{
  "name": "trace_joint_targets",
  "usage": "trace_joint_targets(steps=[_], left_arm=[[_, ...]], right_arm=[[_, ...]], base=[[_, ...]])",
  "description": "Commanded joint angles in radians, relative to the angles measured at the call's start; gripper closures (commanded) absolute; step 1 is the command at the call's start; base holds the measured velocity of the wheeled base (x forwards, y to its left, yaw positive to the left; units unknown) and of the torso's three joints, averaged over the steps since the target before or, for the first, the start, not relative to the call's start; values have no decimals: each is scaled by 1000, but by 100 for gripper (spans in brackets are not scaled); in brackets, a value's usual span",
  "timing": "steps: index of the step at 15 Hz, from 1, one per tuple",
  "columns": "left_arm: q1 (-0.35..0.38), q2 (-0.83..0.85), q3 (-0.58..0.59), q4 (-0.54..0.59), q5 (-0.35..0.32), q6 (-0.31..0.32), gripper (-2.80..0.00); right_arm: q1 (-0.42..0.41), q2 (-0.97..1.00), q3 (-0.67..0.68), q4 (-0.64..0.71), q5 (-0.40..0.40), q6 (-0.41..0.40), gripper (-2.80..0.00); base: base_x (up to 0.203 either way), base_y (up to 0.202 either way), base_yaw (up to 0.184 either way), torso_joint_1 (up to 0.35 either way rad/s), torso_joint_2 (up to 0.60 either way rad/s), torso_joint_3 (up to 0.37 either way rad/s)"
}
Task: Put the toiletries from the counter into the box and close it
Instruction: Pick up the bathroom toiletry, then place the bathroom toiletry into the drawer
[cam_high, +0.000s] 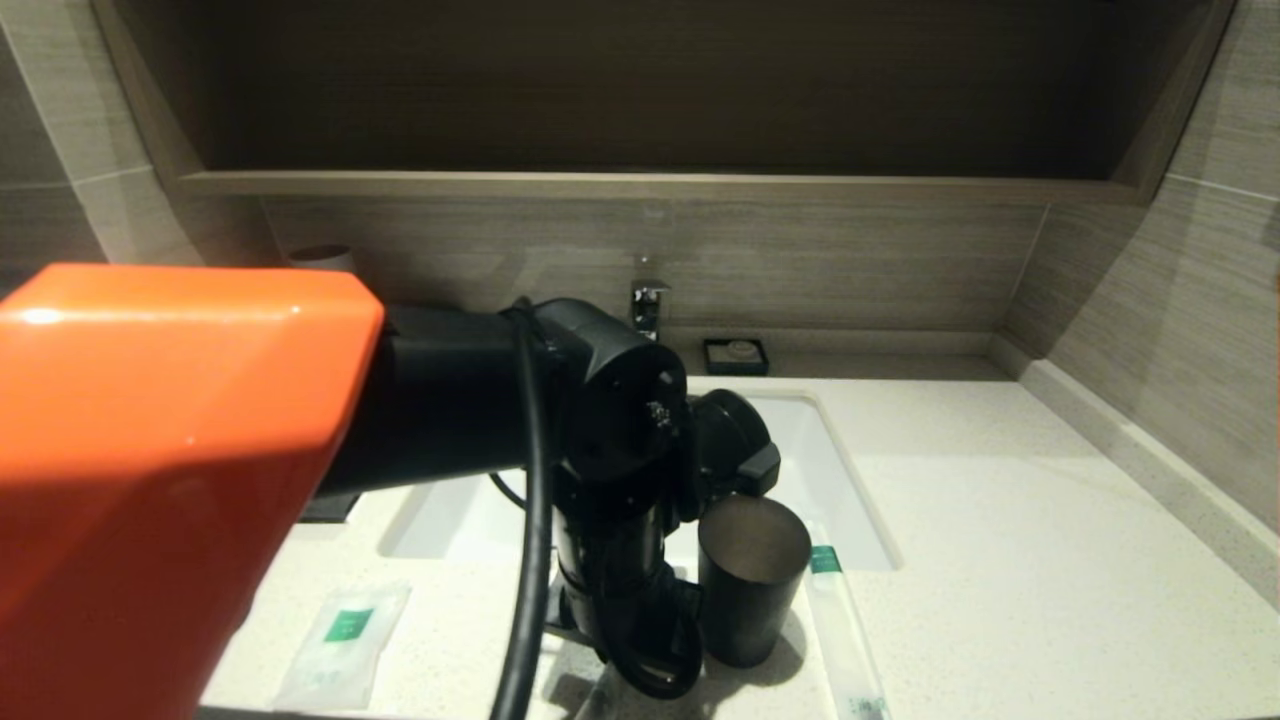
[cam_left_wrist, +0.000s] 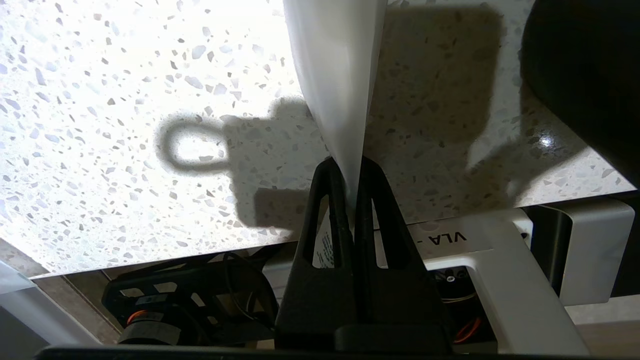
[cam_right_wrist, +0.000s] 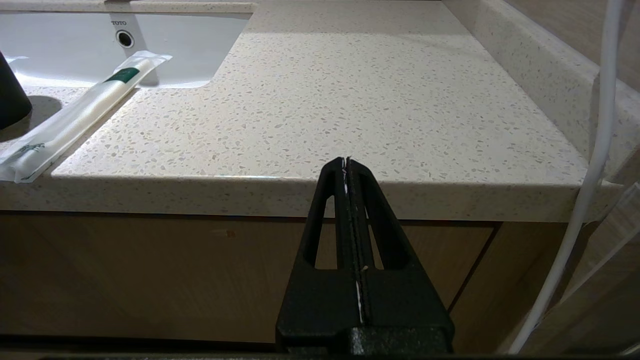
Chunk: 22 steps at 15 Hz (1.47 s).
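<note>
One long sachet (cam_left_wrist: 336, 75) is pinched between the closed fingers of the left gripper (cam_left_wrist: 352, 170), low over the speckled counter (cam_left_wrist: 125, 150) near its front edge, beside the dark cup (cam_high: 752, 580). Judged from this, the pick-up step is done; next comes lifting and carrying it to the box, which the left arm seems to hide. A flat sachet (cam_high: 345, 640) and another long one (cam_high: 845, 640) lie waiting. The right gripper (cam_right_wrist: 348, 165) hangs closed and empty, off the counter's front edge.
</note>
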Motion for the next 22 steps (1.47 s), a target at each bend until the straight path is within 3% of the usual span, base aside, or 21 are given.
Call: trace_joint_targets(steps=[1,3,10,15,22], left_arm=[[6,-9,-1,7,2,-12,0],[7,-18,-5,10,4,-19,0],[121,-70,-7,21,12,-6,0],[248,-90,-20,19,14,27,0],[508,-159,-87,46,16,215,0]], right_arm=[[0,0,0,0,0,-1,0],[0,0,0,0,0,-1,0],[0,0,0,0,0,-1,0],[0,0,0,0,0,-1,0],[0,0,0,0,0,-1,0]], base=[[0,0,0,0,0,0],[0,0,0,0,0,0],[0,0,0,0,0,0],[0,0,0,0,0,0],[0,0,0,0,0,0]])
